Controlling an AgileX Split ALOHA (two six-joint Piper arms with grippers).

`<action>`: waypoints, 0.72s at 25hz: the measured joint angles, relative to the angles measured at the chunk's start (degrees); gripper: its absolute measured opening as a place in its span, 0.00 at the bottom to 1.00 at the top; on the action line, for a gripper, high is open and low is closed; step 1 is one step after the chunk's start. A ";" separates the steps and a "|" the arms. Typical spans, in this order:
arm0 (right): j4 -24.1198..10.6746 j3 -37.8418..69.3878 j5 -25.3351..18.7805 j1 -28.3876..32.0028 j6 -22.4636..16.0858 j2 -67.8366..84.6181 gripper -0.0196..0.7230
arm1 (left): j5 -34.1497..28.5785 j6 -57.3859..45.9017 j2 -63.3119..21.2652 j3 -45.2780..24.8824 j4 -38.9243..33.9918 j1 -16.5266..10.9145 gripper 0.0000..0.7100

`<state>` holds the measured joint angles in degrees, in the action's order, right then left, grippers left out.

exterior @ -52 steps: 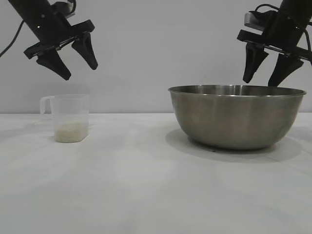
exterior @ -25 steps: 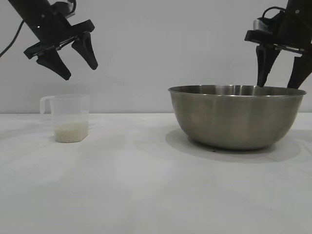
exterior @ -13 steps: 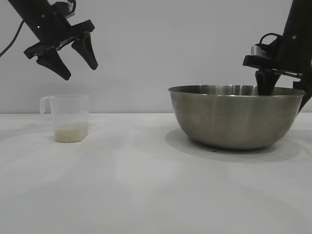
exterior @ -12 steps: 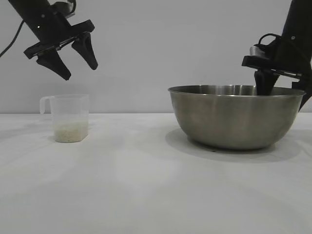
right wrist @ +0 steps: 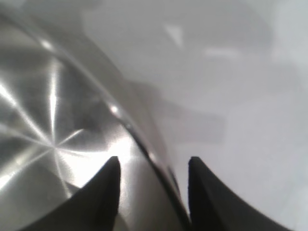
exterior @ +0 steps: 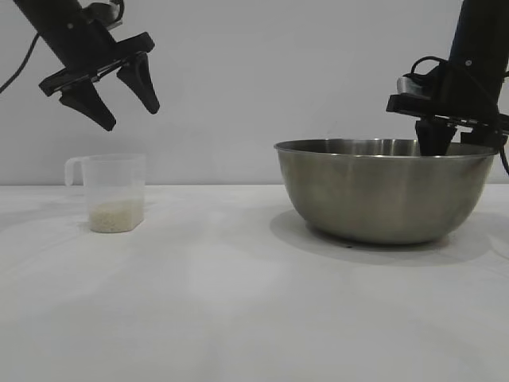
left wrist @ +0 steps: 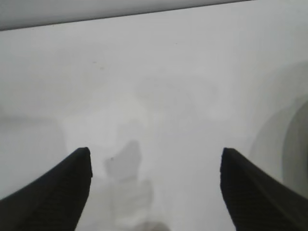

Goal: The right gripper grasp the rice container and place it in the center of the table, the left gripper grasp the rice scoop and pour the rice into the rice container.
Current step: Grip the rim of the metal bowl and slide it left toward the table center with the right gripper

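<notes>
right gripper (right wrist: 150, 192) fingers straddling the rim of the rice container (exterior: 386, 189), one inside, one outside, not clamped yet. left gripper (exterior: 127, 99) fingers spread wide, holding nothing, above the rice scoop (exterior: 111, 192) on the worktop (exterior: 238, 302).

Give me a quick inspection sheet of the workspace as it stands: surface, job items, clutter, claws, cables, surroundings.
Surface: plain white matte table, bare between the items.
Job items: large brushed steel bowl at right; small translucent plastic cup at left, upright, with white rice in its bottom.
Clutter: nothing seen.
Claws: left claw open, above the cup, apart from it. Right claw straddles the bowl's rim, one finger inside, one outside; grip not confirmed.
Cables: black cable at the left arm.
Surroundings: plain pale wall.
</notes>
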<state>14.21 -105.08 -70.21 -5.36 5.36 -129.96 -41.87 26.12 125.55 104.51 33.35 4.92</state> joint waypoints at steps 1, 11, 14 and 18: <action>-0.11 0.00 0.00 0.00 0.00 0.00 0.40 | 0.00 0.00 0.00 0.00 0.00 0.00 0.77; -1.30 0.00 0.00 0.00 -0.44 0.00 0.07 | 0.00 0.00 0.00 0.00 0.00 0.00 0.77; -1.30 0.00 -0.12 -0.10 -0.44 0.00 0.03 | 0.00 0.00 0.00 0.00 0.00 0.00 0.77; -1.19 0.00 -0.01 -0.12 -0.44 0.00 0.03 | 0.00 0.00 0.00 0.00 0.00 0.00 0.77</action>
<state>13.02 -105.08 -70.23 -5.48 4.92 -129.96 -41.87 26.12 125.55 104.51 33.35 4.92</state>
